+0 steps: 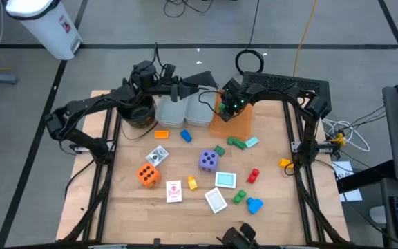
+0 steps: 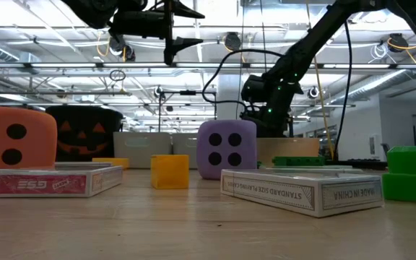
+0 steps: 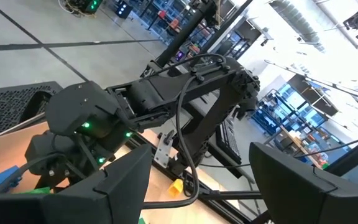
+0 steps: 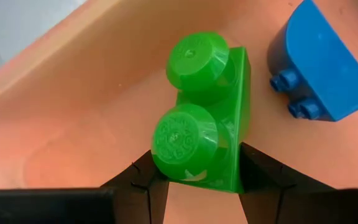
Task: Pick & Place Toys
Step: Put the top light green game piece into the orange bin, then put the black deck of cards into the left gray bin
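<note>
My right gripper (image 1: pixel 232 107) reaches slanting down into the orange bin (image 1: pixel 235 126) and is shut on a green two-stud block (image 4: pixel 207 112). A blue block (image 4: pixel 322 68) lies on the bin's floor beside it. My left gripper (image 3: pixel 210 193) hangs open and level, high above the grey bins (image 1: pixel 185 111), with nothing between its fingers. On the wooden table lie the other toys. Among them are an orange die (image 1: pixel 148 175), a purple die (image 1: pixel 209 161), several cards such as the teal one (image 1: pixel 225 180), and small blocks such as the red one (image 1: pixel 253 175). My right gripper pinches the green block between its two fingers (image 4: pixel 143 180), one on each long side, at the end nearest the wrist (image 4: pixel 194 177). The fingers come slanting down from above. The block's studs face up toward the wrist. I cannot tell whether its far end touches the bin's floor.
A black pot (image 1: pixel 138 111) stands left of the two grey bins at the table's far side. The orange bin's wall (image 4: pixel 73 50) rises close around the held block. The loose toys are spread over the table's middle and near right part.
</note>
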Available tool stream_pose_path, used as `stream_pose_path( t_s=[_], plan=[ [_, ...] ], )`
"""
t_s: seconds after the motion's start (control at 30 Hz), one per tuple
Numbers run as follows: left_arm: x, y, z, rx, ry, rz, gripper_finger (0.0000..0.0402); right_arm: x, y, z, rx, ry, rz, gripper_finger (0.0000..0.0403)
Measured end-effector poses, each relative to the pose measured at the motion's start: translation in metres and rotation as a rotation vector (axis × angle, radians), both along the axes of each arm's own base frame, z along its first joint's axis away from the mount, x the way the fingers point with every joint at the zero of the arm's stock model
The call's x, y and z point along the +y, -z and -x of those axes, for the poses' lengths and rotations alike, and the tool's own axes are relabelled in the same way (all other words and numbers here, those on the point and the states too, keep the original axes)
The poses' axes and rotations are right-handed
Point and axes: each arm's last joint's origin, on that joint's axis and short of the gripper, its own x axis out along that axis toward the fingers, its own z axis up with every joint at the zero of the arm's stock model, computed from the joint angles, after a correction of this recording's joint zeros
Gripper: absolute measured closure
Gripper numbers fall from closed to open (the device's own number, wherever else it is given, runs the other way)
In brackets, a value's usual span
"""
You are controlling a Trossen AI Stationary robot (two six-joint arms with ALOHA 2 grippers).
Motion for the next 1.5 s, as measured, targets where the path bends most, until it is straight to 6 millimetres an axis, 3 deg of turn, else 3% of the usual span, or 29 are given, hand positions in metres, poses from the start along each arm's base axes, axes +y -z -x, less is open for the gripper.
stream_pose_path(
  t_s=[0.43, 0.73, 1.07, 1.3, 1.5],
  plan=[
    [-0.001, 0.0, -0.001, 0.0, 0.004, 0.0, 0.0128, -0.001, 0.0, -0.001, -0.004, 0.016, 0.003, 0.0264],
    [-0.006, 0.0, -0.003, 0.0, 0.02, -0.001, 0.0128, -0.002, -0.001, -0.002, -0.024, 0.008, 0.024, 0.022],
    [-0.006, 0.0, -0.004, 0.0, 0.021, -0.001, 0.0128, -0.002, -0.002, -0.003, -0.038, 0.01, 0.026, 0.0218],
    [-0.006, 0.0, -0.004, 0.0, 0.022, -0.001, 0.0128, 0.002, -0.021, 0.0, -0.085, 0.024, 0.013, 0.0216],
    [-0.011, 0.0, -0.006, -0.001, 0.041, -0.022, 0.0128, 0.015, -0.055, 0.004, -0.154, 0.063, 0.024, 0.0219]
  ],
)
